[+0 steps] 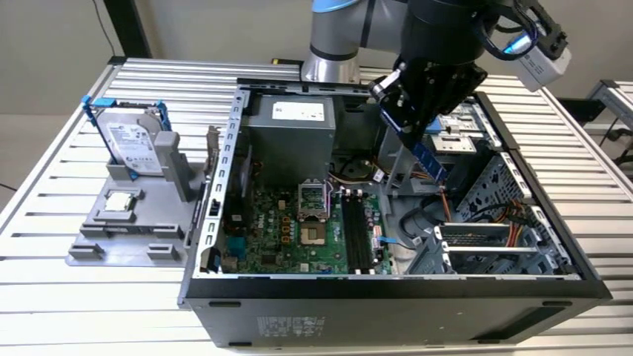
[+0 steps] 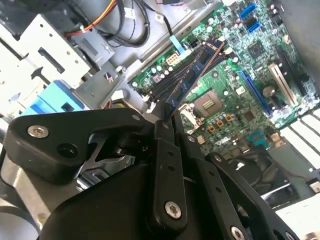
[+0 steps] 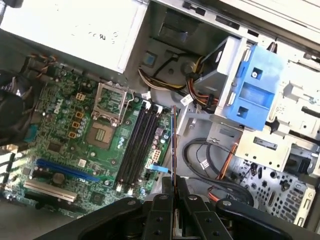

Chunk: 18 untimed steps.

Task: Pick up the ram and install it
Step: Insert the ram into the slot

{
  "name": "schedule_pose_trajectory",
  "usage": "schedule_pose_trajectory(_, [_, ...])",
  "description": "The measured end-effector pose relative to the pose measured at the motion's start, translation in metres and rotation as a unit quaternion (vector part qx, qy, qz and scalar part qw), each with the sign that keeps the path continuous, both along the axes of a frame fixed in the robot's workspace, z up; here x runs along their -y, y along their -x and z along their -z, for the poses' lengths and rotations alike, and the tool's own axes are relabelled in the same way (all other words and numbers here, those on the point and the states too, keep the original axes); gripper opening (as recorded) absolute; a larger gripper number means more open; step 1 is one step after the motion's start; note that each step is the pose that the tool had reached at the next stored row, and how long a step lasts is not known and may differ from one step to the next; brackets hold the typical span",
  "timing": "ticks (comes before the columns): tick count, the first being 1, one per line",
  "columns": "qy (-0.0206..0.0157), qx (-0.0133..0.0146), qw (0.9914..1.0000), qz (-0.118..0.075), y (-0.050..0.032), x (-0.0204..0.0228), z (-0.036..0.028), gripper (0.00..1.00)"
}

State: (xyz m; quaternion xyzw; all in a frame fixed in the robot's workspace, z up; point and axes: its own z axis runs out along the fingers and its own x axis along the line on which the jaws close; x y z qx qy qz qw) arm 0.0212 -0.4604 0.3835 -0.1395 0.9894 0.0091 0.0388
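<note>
Gripper (image 1: 411, 135) pinched tight on the ram (image 1: 428, 161), holding it up over the open PC case (image 1: 396, 308), above the motherboard (image 1: 277, 222). In the first wrist view the ram (image 3: 173, 145) is edge-on near the black mem slots (image 3: 136, 145), not seated. Hard drive (image 1: 133, 141) is outside the case on the exterior view's left

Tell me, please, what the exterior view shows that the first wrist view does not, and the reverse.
Exterior view: the hard drive and the processor chip on a grey holder, beside the case on the table. First wrist view: the blue bracket, and the ram seen edge-on, in the air, not in a slot. Both: the gripper shut on the ram, the memory slots and the socket.
</note>
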Motion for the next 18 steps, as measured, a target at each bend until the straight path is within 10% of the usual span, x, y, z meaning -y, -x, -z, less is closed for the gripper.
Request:
schedule_pose_trajectory(6, [0.0000,0.0000,0.99854,0.054,0.0000,0.0000,0.0001,0.00])
schedule_pose_trajectory(14, [-0.0007,-0.0002,0.99400,0.109,0.0004,0.0000,0.0003,0.00])
schedule_pose_trajectory(18, [-0.0059,-0.0108,0.99259,0.121,0.0011,0.0000,0.0003,0.00])
